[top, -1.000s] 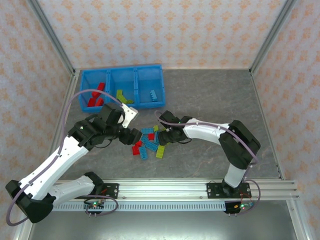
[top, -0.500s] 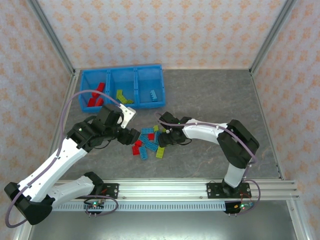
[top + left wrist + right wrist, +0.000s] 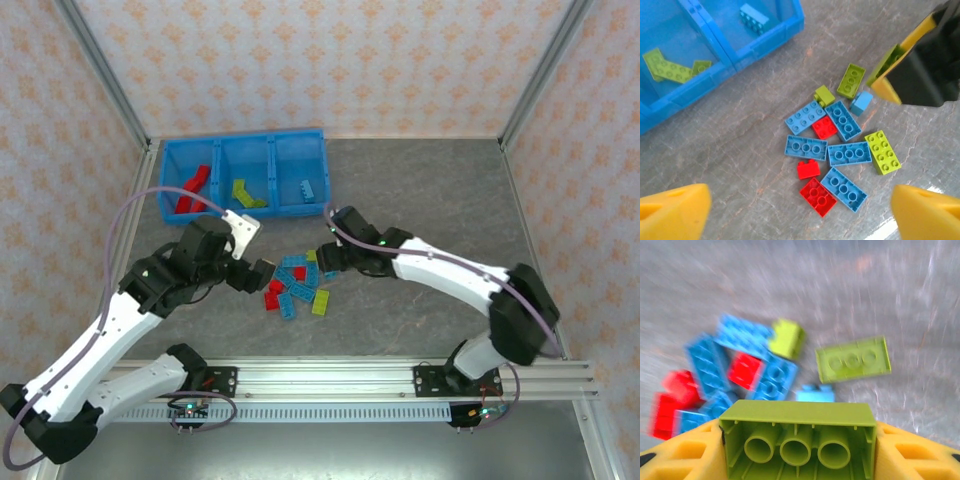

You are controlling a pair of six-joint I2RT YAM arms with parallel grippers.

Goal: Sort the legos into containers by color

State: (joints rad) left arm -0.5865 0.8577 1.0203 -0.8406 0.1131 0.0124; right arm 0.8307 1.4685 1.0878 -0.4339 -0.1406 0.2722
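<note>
Top external puts my right gripper [image 3: 325, 258] at the edge of the legos [image 3: 298, 285] on the counter [image 3: 420, 200], short of the containers [image 3: 300, 134]. Left wrist: left gripper [image 3: 800, 212] gapes wide, empty, above them. Right wrist adds what overhead blurs: a yellow-green brick [image 3: 797, 432] pinched; next, I judge, the middle compartment [image 3: 256, 165].

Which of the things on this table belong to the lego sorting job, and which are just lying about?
Part of the job: loose legos, blue three-compartment bin, yellow-green brick clamped in the right gripper, open left gripper above the pile.

Not part of it: metal rail at the near edge, purple cable on the left arm.
</note>
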